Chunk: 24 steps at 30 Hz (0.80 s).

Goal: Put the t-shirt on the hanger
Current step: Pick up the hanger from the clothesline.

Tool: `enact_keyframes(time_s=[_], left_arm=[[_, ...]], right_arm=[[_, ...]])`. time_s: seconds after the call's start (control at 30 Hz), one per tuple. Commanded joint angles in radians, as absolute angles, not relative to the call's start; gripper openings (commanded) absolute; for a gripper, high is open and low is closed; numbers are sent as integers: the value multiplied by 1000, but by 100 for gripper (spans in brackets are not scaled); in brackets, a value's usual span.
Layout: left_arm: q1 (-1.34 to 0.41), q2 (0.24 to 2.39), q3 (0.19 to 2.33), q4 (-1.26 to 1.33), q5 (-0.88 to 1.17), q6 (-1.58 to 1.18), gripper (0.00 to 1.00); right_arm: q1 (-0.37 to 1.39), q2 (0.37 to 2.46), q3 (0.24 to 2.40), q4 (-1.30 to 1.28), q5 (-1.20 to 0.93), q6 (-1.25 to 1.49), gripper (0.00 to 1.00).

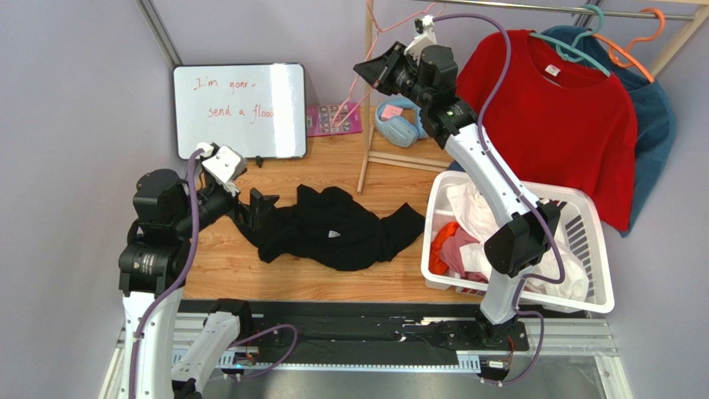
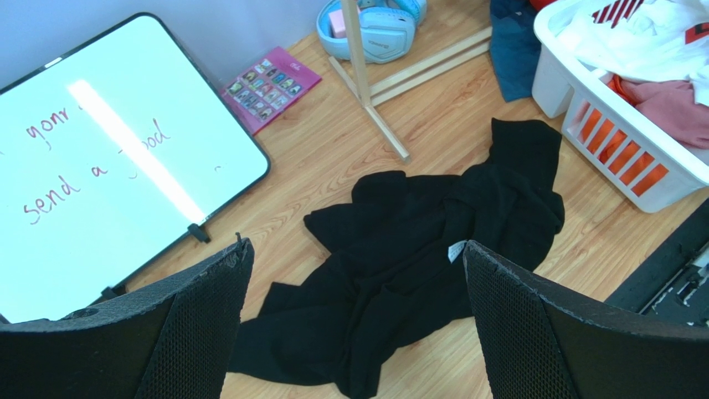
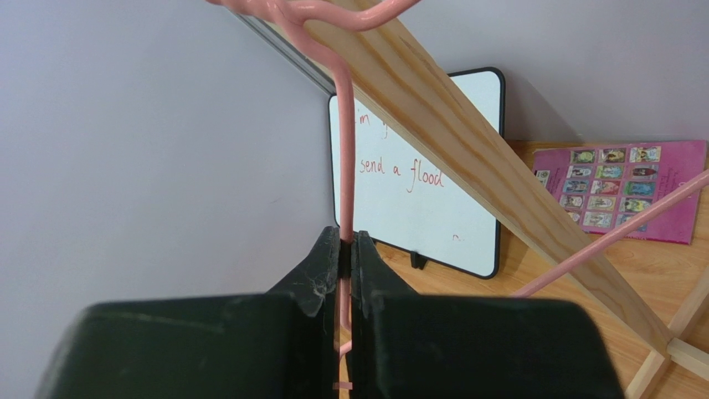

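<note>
Pinching the wire of the pink hanger (image 3: 343,150), the right gripper (image 3: 345,249) is holding it beside the wooden rack (image 3: 466,133). The black t-shirt (image 2: 399,224) is lying crumpled on the surface (image 2: 333,141), well below the spread left gripper (image 2: 356,249). Soft, light and limp, it is probably best taken at the collar, near the white label (image 2: 455,249).

t-shirt (image 2: 399,258): black cloth, matt, soft, creased; centre of frame.
hanger (image 3: 344,166): pink coated wire, smooth, faint gloss.
table (image 2: 333,158): wood-grain top, smooth, low sheen.
rack post (image 3: 466,141): pale bare wood, matt, fine grain.
whiteboard (image 2: 108,166): glossy white face with light streak; black rim; left of frame.
basket (image 2: 616,158): white plastic, smooth, slotted wall; right edge.
left gripper (image 2: 356,243): pads (image 2: 200,332) black, matt, finely dimpled.
red t-shirt (image 1: 557,116): cloth, matt; upper right.
</note>
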<state>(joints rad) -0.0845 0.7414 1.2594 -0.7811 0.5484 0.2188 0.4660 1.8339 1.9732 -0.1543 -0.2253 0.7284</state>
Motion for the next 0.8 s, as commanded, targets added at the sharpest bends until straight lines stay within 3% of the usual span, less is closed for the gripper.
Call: enact_keyframes(time_s=[0.0, 0.37, 0.77], left_arm=[[-81, 747, 1270, -762, 572, 238, 99], [-81, 761, 1267, -765, 614, 238, 99], [-81, 779, 1279, -761, 638, 233, 99]], right_arm=[[445, 1756, 1954, -49, -232, 664, 0], [436, 1706, 1904, -14, -366, 529, 0], [417, 1707, 1937, -31, -356, 422, 0]])
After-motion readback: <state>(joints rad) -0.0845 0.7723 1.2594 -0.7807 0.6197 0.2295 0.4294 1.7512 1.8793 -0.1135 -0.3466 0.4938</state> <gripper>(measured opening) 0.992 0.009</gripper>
